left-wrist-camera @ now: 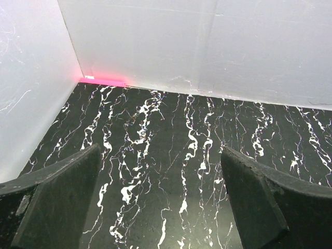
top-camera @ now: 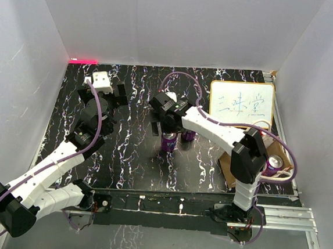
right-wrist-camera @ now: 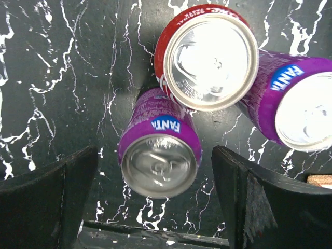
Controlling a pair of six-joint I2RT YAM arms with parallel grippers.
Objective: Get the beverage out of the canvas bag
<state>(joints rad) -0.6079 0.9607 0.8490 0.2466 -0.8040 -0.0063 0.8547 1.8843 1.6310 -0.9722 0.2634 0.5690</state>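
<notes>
White board [top-camera: 241, 102] with writing on black marbled table [top-camera: 128, 156]; pink strip [top-camera: 83, 60] at far-left corner

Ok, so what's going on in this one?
The right hand is out over the middle of the table, open around an upright purple Fanta can. Its fingers stand on either side with gaps, so it is not gripping the can. A red can and a second purple can stand close beside it. The canvas bag sits at the right, with a fourth can visible inside. The left hand is open and empty, off to the left.
</notes>
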